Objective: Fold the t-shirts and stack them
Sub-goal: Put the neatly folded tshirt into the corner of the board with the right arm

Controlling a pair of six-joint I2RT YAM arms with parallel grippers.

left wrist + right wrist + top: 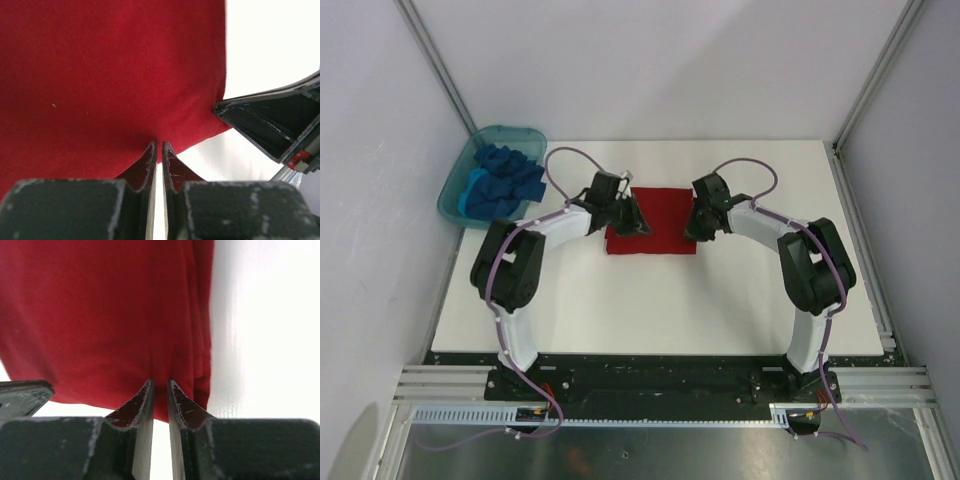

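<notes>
While both arms lean in over the table (pixel 620 310), the tub (pixel 451 200) sits far left w/ blue shirts (pixel 505 178) bunched inside, well apart from the rest. Left gripper (pixel 632 224) is at the left side of the red shirt (pixel 655 215), jaws pinched nearly together w/ nothing between the tips. Red shirt lies folded in a flat rectangle mid-table, btwn the two grippers. Right gripper (pixel 700 230) is at its right side, jaws likewise almost closed above the cloth, folded layers just beside them.
</notes>
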